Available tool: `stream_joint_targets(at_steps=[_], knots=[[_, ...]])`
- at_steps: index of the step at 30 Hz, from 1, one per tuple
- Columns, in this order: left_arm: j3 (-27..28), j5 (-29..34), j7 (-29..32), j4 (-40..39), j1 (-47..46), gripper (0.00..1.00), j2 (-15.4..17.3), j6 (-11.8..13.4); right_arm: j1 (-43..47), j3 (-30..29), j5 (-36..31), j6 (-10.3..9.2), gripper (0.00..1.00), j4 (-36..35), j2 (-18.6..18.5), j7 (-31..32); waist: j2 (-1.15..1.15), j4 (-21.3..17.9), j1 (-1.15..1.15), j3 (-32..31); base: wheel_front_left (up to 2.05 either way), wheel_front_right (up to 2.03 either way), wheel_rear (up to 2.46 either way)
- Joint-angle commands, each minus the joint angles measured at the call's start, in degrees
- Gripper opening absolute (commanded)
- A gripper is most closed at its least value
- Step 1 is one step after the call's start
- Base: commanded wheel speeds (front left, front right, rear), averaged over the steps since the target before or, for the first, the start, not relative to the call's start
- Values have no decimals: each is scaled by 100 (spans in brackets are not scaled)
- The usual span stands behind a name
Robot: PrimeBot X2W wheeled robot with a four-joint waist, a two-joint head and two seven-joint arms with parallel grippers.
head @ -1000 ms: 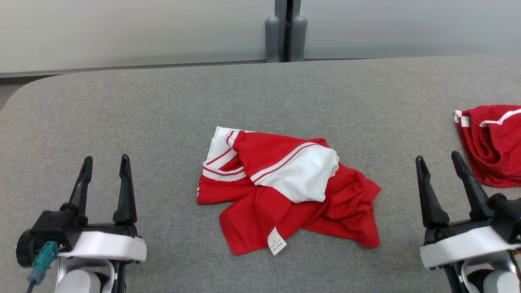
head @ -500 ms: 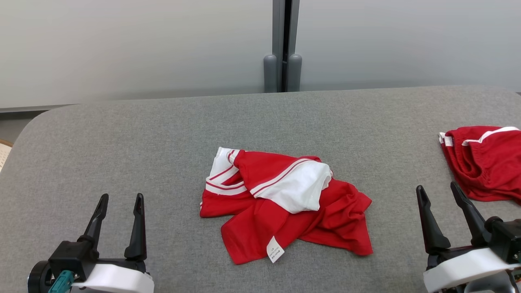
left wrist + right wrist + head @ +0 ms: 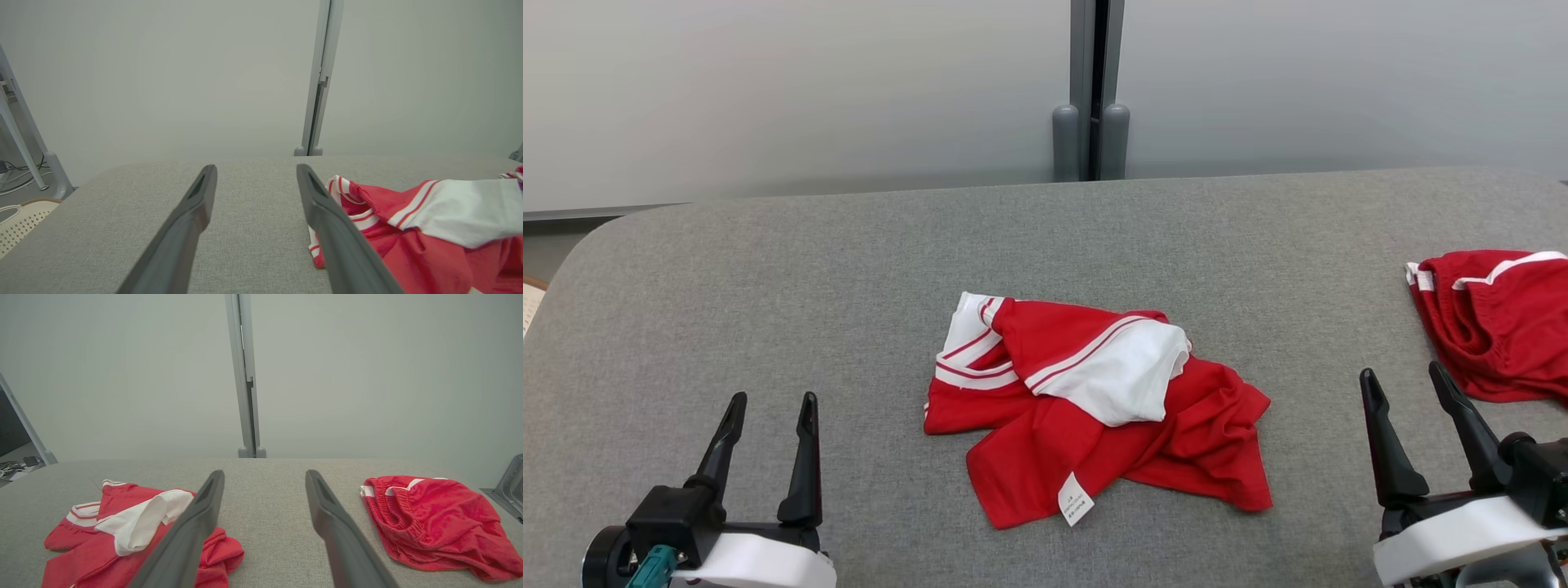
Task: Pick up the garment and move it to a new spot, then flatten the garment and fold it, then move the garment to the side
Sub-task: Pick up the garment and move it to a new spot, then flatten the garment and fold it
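The garment is a crumpled red and white piece with striped trim and a small white label, lying in the middle of the grey padded table. My left gripper stands open at the lower left, well clear of the cloth, with nothing between its fingers. In the left wrist view the left gripper points across bare table, with the garment just right of its right finger. My right gripper is open and empty at the lower right. The right wrist view has the right gripper with the garment to its left.
A second red garment with white trim lies bunched at the table's right edge, just right of my right gripper, and is also in the right wrist view. A grey wall with a vertical post stands behind the table. A cream perforated basket sits beyond the left end.
The whole head view has slid downward, so the camera moved. The garment lies in the same shape and both grippers stay open and empty.
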Motion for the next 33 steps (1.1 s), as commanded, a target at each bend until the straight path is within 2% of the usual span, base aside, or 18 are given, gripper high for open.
stream_joint_targets(at_steps=[1,11,14,19,23,28,33], knots=[[0,10,1,-28,-78,100,37,27,-6,-7,7,0,100,-25,-5,-23,0,5,0,8,0,0,0],[-215,123,66,-102,-261,100,-17,22,-51,-81,-3,0,100,-70,12,-38,0,78,0,127,0,0,0],[-592,287,212,-127,-537,100,-123,-133,-105,-100,-25,-1,100,-98,19,-37,0,83,0,254,0,0,0],[-1457,522,484,70,-1189,100,-511,-589,-259,-15,-24,-1,100,-143,39,-47,0,-64,0,565,0,0,0],[-2057,659,619,452,-1728,100,-801,-967,-404,89,11,0,100,-103,78,-78,0,-334,0,842,0,0,0],[-2458,640,673,1045,-2241,100,-1003,-1165,-535,145,49,0,100,34,158,-231,0,-708,0,1111,0,0,0],[-2492,472,710,1667,-2591,100,-1057,-1216,-621,90,55,0,100,191,220,-407,0,-929,0,1289,0,0,0]])
